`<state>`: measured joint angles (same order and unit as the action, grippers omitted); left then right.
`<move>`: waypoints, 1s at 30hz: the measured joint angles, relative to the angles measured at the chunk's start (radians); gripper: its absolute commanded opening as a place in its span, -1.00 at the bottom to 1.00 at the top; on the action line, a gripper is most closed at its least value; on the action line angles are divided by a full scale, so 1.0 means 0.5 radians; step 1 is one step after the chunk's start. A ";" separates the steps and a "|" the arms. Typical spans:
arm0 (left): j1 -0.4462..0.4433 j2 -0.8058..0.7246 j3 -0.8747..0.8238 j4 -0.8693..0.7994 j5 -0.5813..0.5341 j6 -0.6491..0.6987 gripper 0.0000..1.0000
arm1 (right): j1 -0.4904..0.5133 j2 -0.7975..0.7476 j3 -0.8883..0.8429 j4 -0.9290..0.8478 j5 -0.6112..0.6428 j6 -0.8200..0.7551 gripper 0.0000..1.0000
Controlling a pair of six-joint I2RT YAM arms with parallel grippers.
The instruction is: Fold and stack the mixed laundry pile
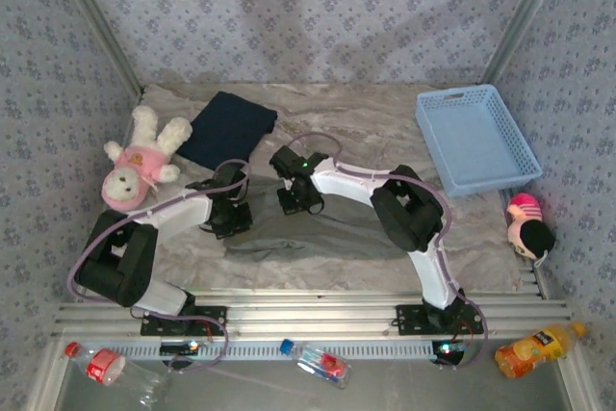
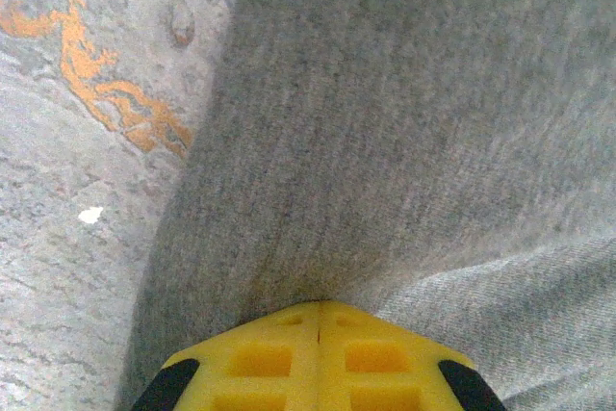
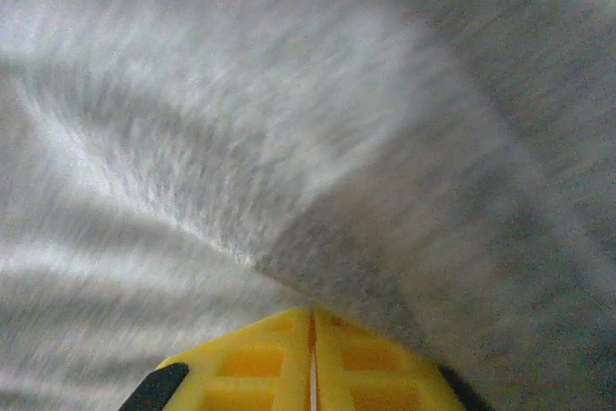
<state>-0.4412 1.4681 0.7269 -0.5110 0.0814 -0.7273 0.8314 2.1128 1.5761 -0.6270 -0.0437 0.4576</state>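
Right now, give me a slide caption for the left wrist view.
Left pincer shut on the olive-grey garment lying on the marbled table.

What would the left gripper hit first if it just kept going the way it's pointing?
The olive-grey garment. The left gripper points down into it, shut and apparently pinching a fold of the cloth. The table cover seems to lie right beneath, so there is hardly any free way ahead.

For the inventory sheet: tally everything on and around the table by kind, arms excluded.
Garments: 2, navy garment, grey garment
Plush toys: 2, pink bear, pink-black plush
Basket: 1
Bottles: 3, red-label bottle, small bottle, orange juice bottle
Total: 8
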 measured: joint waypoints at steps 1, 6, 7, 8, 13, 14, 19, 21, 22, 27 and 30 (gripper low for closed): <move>0.000 -0.001 -0.005 0.008 -0.001 0.001 -0.88 | -0.025 0.003 0.024 0.004 0.050 0.002 -0.79; 0.000 0.000 -0.037 0.038 -0.002 0.008 -0.88 | -0.205 0.019 0.123 0.044 0.220 0.013 -0.77; 0.000 -0.002 -0.038 0.039 -0.002 0.008 -0.87 | -0.240 0.031 0.140 0.046 0.232 0.013 -0.77; 0.000 -0.005 -0.037 0.038 -0.001 0.008 -0.86 | -0.276 0.043 0.155 0.050 0.241 0.013 -0.77; 0.000 -0.011 0.031 -0.053 -0.001 0.032 -0.72 | -0.359 0.023 0.146 0.050 0.277 0.003 -0.72; 0.000 -0.011 0.056 -0.098 0.001 0.037 -0.67 | -0.349 -0.011 0.121 0.047 0.276 -0.002 -0.71; 0.000 -0.011 0.311 -0.191 0.027 0.054 -0.56 | -0.256 -0.441 -0.204 0.014 0.255 0.016 -0.63; 0.000 -0.005 0.415 -0.155 0.030 0.056 -0.57 | -0.233 -0.688 -0.415 0.036 0.200 0.060 -0.62; 0.000 0.015 0.457 -0.138 0.030 0.060 -0.59 | -0.238 -0.794 -0.520 0.061 0.163 0.084 -0.61; 0.006 0.341 0.617 -0.053 0.011 0.106 -0.70 | -0.398 -0.952 -0.898 0.143 0.077 0.179 -0.61; 0.024 0.567 0.660 -0.037 -0.008 0.137 -0.72 | -0.560 -0.947 -1.055 0.160 0.073 0.211 -0.60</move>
<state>-0.4294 1.7515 1.0569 -0.5297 0.0776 -0.6586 0.5514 1.6394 1.0485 -0.5468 -0.0071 0.5629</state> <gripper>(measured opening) 0.147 0.198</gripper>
